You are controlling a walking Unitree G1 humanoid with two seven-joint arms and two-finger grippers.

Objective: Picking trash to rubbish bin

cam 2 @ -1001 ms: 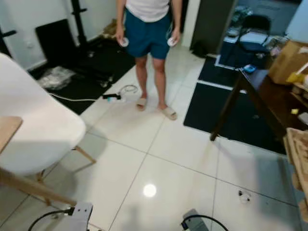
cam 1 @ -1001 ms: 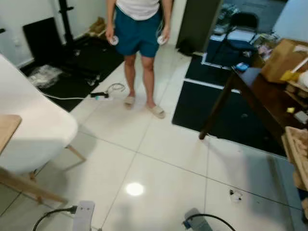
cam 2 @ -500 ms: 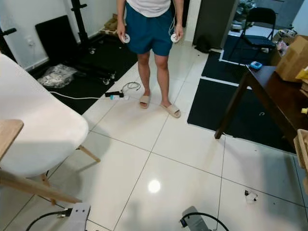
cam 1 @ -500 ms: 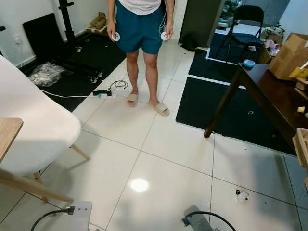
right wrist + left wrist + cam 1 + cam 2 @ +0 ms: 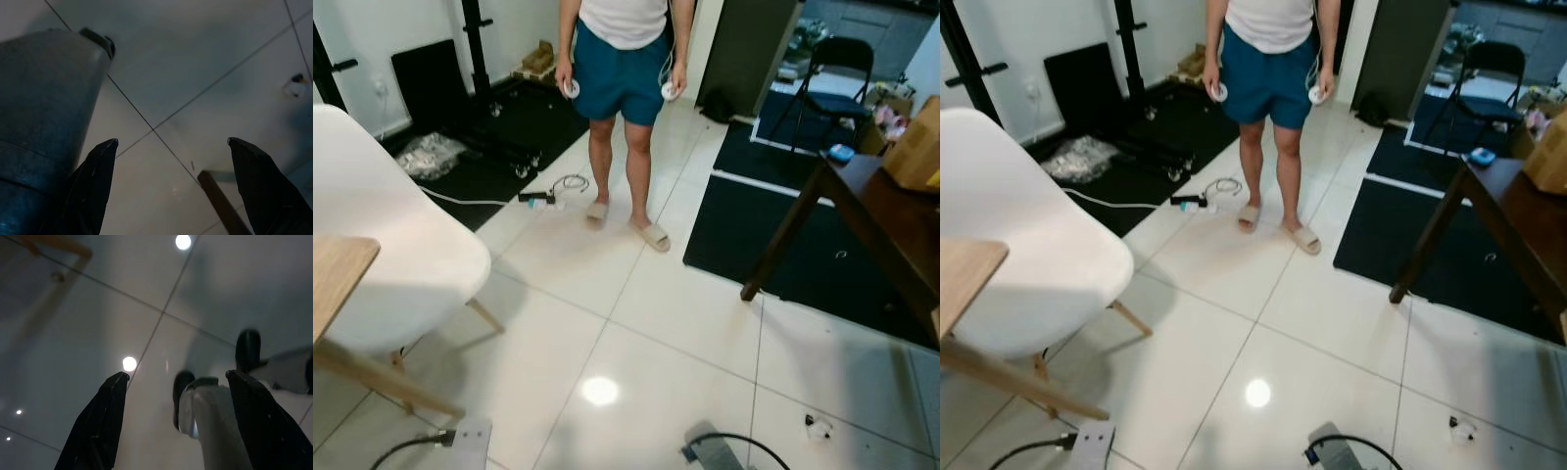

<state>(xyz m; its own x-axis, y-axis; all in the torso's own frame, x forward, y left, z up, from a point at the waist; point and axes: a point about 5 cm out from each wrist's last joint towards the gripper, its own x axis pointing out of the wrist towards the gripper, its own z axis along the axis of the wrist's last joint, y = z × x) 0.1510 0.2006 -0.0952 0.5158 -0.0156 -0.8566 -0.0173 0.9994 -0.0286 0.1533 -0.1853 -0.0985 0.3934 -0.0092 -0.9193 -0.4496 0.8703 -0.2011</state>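
Observation:
A small white crumpled scrap of trash (image 5: 819,428) lies on the white floor tiles at the lower right, near my right arm (image 5: 707,452). The same scrap (image 5: 297,85) appears small and far off in the right wrist view. My right gripper (image 5: 171,143) hangs over the tiles, its fingers spread wide with nothing between them. On my other side, the left gripper (image 5: 176,377) is also open over bare floor, hanging low beside my left arm (image 5: 470,441). Neither gripper touches anything.
A person (image 5: 625,78) stands ahead holding white controllers. A white chair (image 5: 382,245) and a wooden table edge (image 5: 337,284) are close on the left. A dark table (image 5: 881,215) stands on the right with black mats (image 5: 783,245) beyond. Cables (image 5: 548,196) lie by the person's feet.
The whole picture has shifted down and to the right, so the camera has moved. Both arms still hang low, and the scrap lies where it was on the floor.

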